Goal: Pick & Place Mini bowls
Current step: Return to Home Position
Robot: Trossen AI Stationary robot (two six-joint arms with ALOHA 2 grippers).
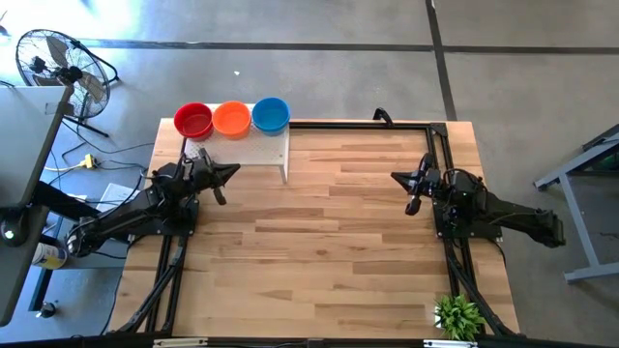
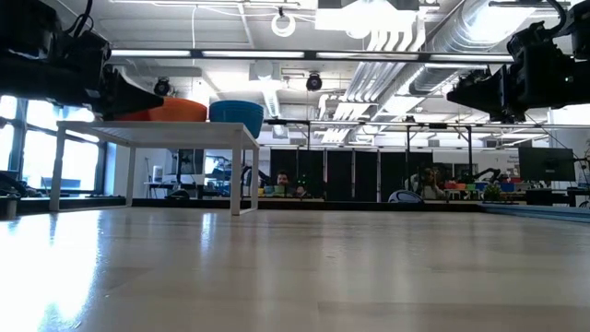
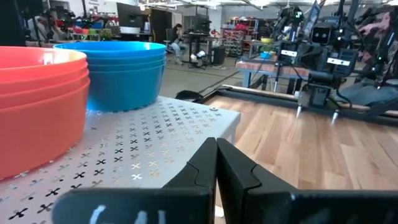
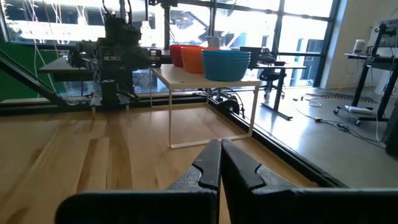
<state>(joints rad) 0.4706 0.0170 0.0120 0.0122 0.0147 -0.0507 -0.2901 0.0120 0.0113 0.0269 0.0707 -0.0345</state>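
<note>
On the pale, plank-striped table, at 11 o'clock, red bowls, orange bowls and blue bowls topped a white shelf patterned with small crosses.

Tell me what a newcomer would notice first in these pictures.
A red stack, an orange stack and a blue stack of mini bowls stand on the white perforated shelf at the table's corner. The left pincer, beside the shelf, and the right pincer, at the opposite side, are both shut.

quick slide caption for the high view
Red bowls, orange bowls and blue bowls stacked on the white shelf; left hand beside it, right hand across the table, both shut.
</note>
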